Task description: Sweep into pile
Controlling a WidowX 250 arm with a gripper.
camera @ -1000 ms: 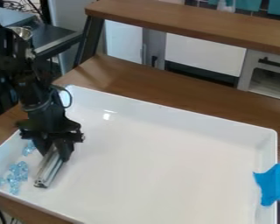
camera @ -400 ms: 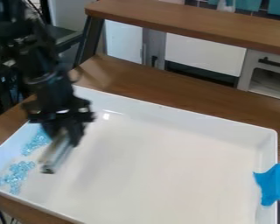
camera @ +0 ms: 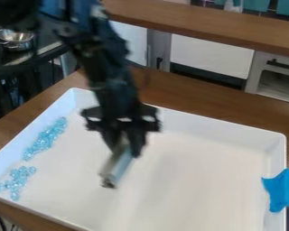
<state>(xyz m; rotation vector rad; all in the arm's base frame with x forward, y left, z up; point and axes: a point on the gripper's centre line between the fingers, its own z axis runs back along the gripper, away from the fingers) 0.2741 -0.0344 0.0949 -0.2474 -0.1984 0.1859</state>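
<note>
The black gripper point(camera: 128, 146) hangs over the left-centre part of the white tray point(camera: 201, 162), shut on a silver bar-shaped tool point(camera: 116, 168). The bar slants down toward the tray's front left and appears raised off the tray floor. Light-blue clear pieces lie along the tray's left side in two groups: an elongated upper pile point(camera: 45, 137) beside the left wall, and a lower pile point(camera: 16, 181) near the front left corner. A narrow gap parts the two groups. Both lie to the left of the gripper, apart from the bar.
A blue cloth point(camera: 282, 189) covers part of the tray's right wall. The wooden table point(camera: 177, 95) surrounds the tray, with a raised wooden shelf point(camera: 201, 25) behind it. A metal pot point(camera: 15, 39) stands at the upper left, beyond the table.
The gripper has moved up and then right with the bar, away from the left wall. The upper pile, largely hidden behind the gripper before, has come into sight. The lower pile looks unmoved.
</note>
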